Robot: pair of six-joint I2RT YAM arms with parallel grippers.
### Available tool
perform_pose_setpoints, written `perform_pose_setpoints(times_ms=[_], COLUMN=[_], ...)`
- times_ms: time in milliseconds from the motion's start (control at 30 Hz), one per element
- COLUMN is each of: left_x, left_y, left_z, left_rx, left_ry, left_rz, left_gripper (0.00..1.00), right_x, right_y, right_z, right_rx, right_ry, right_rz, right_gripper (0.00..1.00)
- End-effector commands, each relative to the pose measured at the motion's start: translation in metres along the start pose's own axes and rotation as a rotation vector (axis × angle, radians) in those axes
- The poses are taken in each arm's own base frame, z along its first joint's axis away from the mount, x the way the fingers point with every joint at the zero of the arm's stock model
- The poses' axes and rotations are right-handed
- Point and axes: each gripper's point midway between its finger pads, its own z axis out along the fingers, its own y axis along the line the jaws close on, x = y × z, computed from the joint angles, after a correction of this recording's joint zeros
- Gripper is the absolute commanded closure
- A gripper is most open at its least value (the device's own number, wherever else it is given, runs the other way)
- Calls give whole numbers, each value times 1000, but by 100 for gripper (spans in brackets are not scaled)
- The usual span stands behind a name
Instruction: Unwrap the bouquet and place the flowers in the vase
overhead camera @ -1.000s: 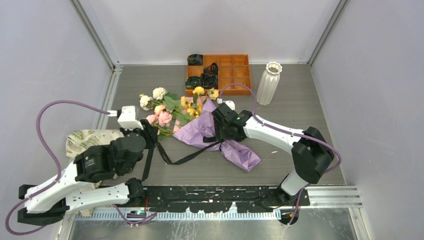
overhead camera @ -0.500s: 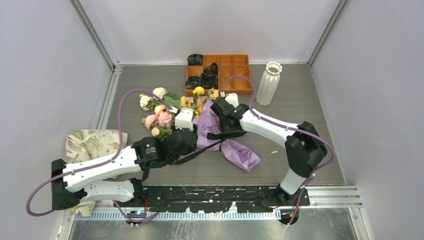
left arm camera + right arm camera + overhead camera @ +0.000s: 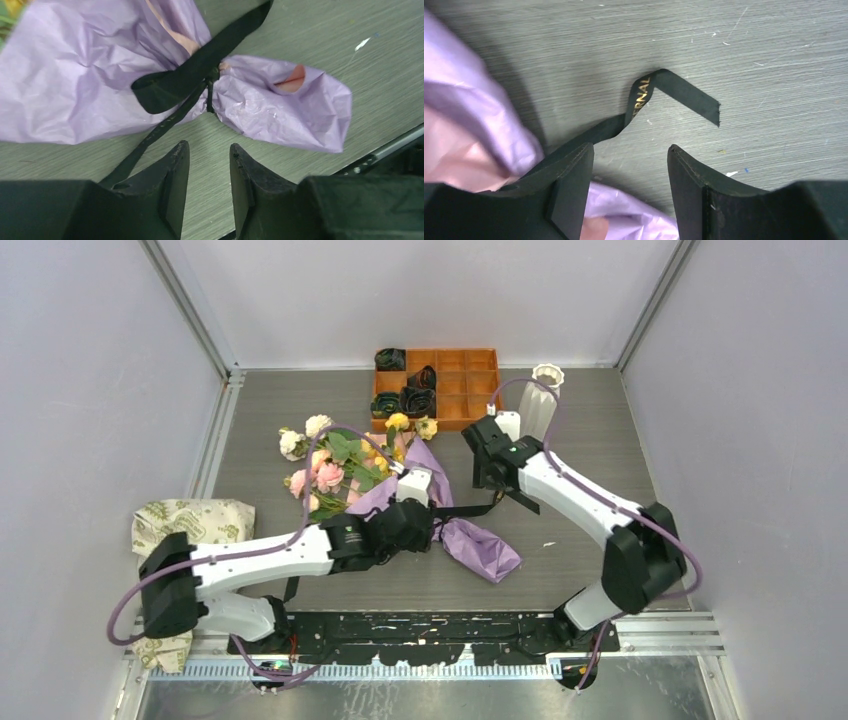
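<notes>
**Item: bouquet [image 3: 352, 472], wrapped, ribbon partly loosened.**

- Location: lying flat at mid-table [image 3: 290, 405]. The flowers [image 3: 325, 476] fan toward the far left and the stem end points toward the near right.
- Wrapping: the crinkled purple paper [image 3: 75, 75] is cinched at the waist by a black ribbon [image 3: 165, 92]. One loop is standing at the knot [image 3: 212, 76], and one tail runs toward each arm.
- Destination: the vase [image 3: 548, 374] stands upright at the far right, well apart from the bouquet. No stems are in it.

**Left gripper [image 3: 209, 150].** It hangs over the bundle's waist. The jaws are parted by a narrow gap with bare table between them, and they hold nothing. The knot lies just ahead of the fingertips and almost in line with the gap. One ribbon tail slants down past the outside of the left finger.

**Right gripper [image 3: 630, 150].** It is over the table beside the wrapper's right side. The jaws are wider apart and also empty. The gold-lettered ribbon tail [image 3: 686, 96] curls just beyond the fingertips. Its run back to the knot passes behind the left finger, not between the two.

**Step in hand (judged): undoing the bow.**

- Pinch a free tail near its end, not the loop or the paper.
- Draw it straight out from the knot, low over the table.
- Let the other arm pin the wrapper so the bundle does not slide.
- Risk: the paper tears, or the whole bouquet drags with the pull.

**Adjacent, not in use.** Orange compartment tray [image 3: 478, 390] with dark rosettes [image 3: 412, 398], and crumpled beige patterned paper [image 3: 185, 520].
</notes>
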Motion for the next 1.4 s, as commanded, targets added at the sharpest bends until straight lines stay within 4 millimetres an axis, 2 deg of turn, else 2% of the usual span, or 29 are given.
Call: perform_pose_setpoints(times_ms=[0, 67, 167, 333, 467, 667, 867, 967, 1167, 1367], left_x=[17, 25, 28, 30, 31, 25, 15, 15, 22, 18], left_y=[-20, -20, -24, -26, -20, -16, -13, -11, -16, -15], left_z=[29, 44, 60, 77, 88, 99, 97, 100, 112, 117], left_rx=[65, 55, 58, 39, 7, -3, -20, -30, -20, -22], left_ry=[17, 42, 60, 77, 78, 75, 63, 60, 84, 75], left_rz=[-13, -10, -7, 11, 16, 16, 28, 27, 28, 28], left_gripper=[66, 74, 80, 83, 82, 75, 72, 71, 72, 73], right_x=[-16, -16, -15, -7, -2, 0, 5, 8, 34, 72], right_y=[7, 9, 8, 9, 12, 16, 18, 18, 25, 26], right_z=[-42, -53, -65, -66, -65, -64, -64, -61, -50, -34], right_rx=[-155, -209, -254, -277, -295, -321, -336, -339, -357, -363], right_ry=[-83, -97, -110, -98, -83, -81, -71, -66, 23, 110], right_rz=[90, 107, 128, 134, 144, 153, 157, 156, 158, 168], right_gripper=[39, 39, 39, 40, 40, 40, 39, 39, 39, 40])
